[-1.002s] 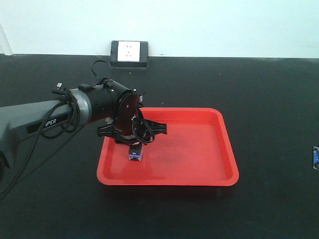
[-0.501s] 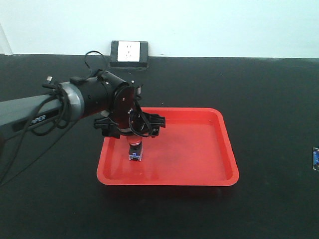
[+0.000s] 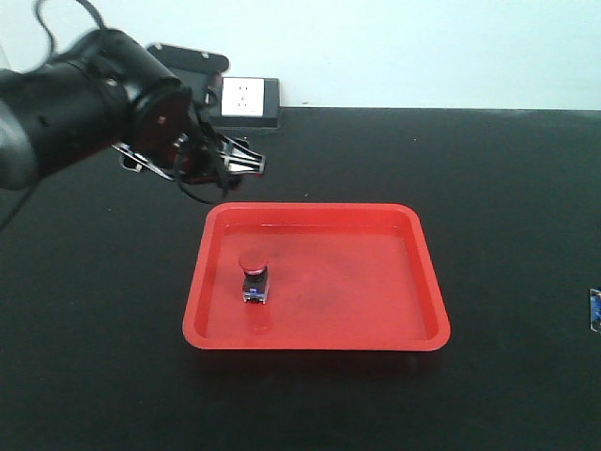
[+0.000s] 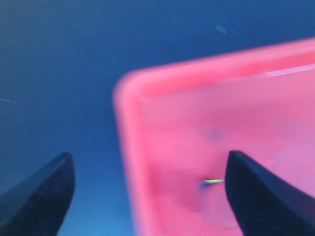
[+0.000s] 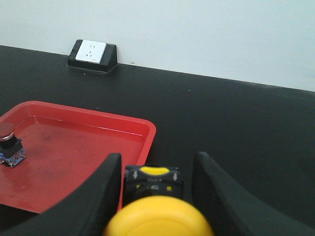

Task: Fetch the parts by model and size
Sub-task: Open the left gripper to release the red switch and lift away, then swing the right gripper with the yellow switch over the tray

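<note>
Your left gripper (image 4: 149,154) hangs spread wide over the red tray's (image 3: 430,282) far left corner. The red button switch (image 3: 254,274) stands upright inside the tray, near its left wall. Off the tray's right side, your right gripper (image 5: 156,164) pinches the yellow button switch (image 5: 157,216).

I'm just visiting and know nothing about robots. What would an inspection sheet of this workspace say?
Surface: black table carrying a red tray.
Job's things: red-capped switch upright in tray; yellow-capped switch between the fingers of the right gripper.
Clutter: none in view.
Grippers: left gripper open, empty, over tray's corner; right gripper apparently gripping.
Cables: black loops at left wrist.
Surroundings: socket box, pale wall.
</note>
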You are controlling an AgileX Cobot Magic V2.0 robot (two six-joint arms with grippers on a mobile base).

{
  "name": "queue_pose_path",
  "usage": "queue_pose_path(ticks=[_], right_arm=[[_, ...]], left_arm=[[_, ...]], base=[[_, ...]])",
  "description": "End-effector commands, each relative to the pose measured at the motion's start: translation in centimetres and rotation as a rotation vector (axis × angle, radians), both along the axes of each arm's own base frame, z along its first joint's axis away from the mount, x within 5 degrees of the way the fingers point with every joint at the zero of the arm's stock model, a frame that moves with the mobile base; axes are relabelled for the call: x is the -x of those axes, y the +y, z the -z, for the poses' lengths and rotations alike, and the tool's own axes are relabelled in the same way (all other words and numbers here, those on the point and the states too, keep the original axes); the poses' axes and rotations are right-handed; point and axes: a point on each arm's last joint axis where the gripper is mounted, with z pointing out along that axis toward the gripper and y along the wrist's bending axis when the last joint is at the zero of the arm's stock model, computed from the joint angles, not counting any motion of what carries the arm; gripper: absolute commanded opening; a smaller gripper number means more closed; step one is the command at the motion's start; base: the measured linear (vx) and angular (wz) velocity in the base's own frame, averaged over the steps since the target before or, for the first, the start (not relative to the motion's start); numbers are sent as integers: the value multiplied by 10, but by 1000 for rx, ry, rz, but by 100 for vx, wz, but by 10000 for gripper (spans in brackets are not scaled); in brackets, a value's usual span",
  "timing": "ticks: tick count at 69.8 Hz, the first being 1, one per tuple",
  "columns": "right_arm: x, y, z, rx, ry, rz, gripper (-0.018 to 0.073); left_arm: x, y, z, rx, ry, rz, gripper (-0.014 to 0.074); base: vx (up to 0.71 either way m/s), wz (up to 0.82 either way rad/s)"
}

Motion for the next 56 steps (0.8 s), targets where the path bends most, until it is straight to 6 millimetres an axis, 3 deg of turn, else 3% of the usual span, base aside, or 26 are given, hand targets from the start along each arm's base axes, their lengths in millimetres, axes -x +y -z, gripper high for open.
queue_pose_path(ticks=[1,10,29,56], right_arm=[[-1,2,-14,-15,-85,-19,-9],[-1,2,-15,-16,-90,-21,-9],[-1,2,-15,-16,-92,-21,-9],[-1,2,-15,-16,-92,-21,-9]], left_arm=[[16,18,-47,-15,-134,7,510],[30,41,-53,-14,-166,4,386],[82,99,-41,8,-259,-11,-6],[175,147,-45,-15,-508,27,-6]], base=[[0,0],[0,0],[0,0],[0,0]])
